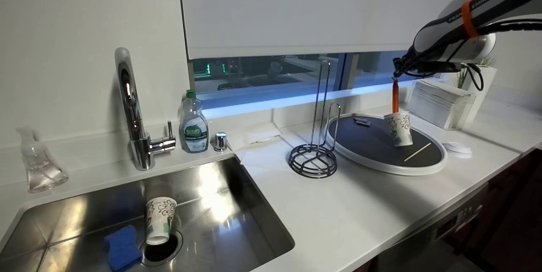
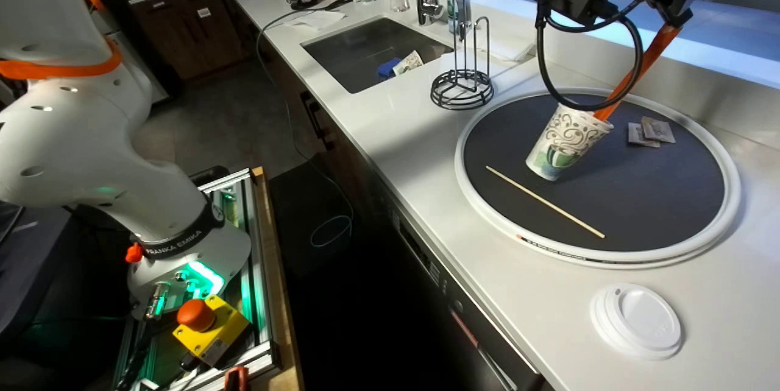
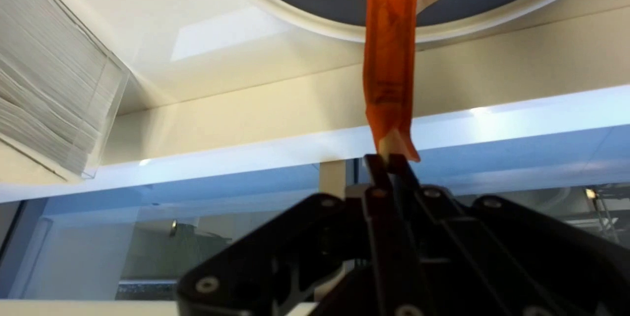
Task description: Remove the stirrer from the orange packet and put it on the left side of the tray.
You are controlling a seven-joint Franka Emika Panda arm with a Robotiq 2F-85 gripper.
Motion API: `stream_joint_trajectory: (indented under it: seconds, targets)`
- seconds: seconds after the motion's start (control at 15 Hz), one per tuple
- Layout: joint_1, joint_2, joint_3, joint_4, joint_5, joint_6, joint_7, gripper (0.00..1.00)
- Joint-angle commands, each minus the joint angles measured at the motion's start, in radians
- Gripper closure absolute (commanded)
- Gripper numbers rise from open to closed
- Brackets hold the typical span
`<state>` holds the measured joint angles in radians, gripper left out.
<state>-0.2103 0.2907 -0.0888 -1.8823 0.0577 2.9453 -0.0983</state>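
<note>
Jaws right together on the gripper [image 3: 386, 159], barely a sliver between the tips, and what they have hold of is the very end of the orange packet [image 3: 390, 60], pinched where a pale tip [image 3: 392, 142] shows at its mouth; wood or paper, that tip, there's no telling! Down from the grip, in both exterior views, the packet runs into a patterned paper cup [image 2: 563, 144], its lower end out of sight past the rim. And the cup is leaning, clearly off upright, over the dark floor of the tray [image 2: 664, 202]; whether its base touches, hard to call. Just beside it a thin pale stick [image 2: 545, 201], stirrer-like, lies flat on the tray, one end near the edge, while two small sachets [image 2: 658, 130] overlap on the cup's other side. On the counter [image 1: 338, 208], white lids [image 2: 640, 321] sit stacked close to the tray, the napkin holder [image 1: 438, 104] stands near, and the wire stand [image 1: 314, 173] is just beside it. Further along, the steel sink [image 1: 237, 229] has a second cup [image 1: 160, 219] on its side by the drain [image 1: 160, 253], a blue sponge [image 1: 122, 246] close by.
</note>
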Motion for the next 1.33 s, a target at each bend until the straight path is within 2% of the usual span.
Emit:
stream_joint_trajectory:
  seconds: [0.0, 0.47, 1.27]
  targets:
    - [-0.037, -0.069, 0.064, -0.089, 0.057, 0.082, -0.078, 0.98]
    - [-0.066, -0.194, 0.124, -0.202, 0.127, 0.119, -0.152, 0.98]
    - [-0.057, -0.311, 0.096, -0.313, 0.112, 0.122, -0.176, 0.98]
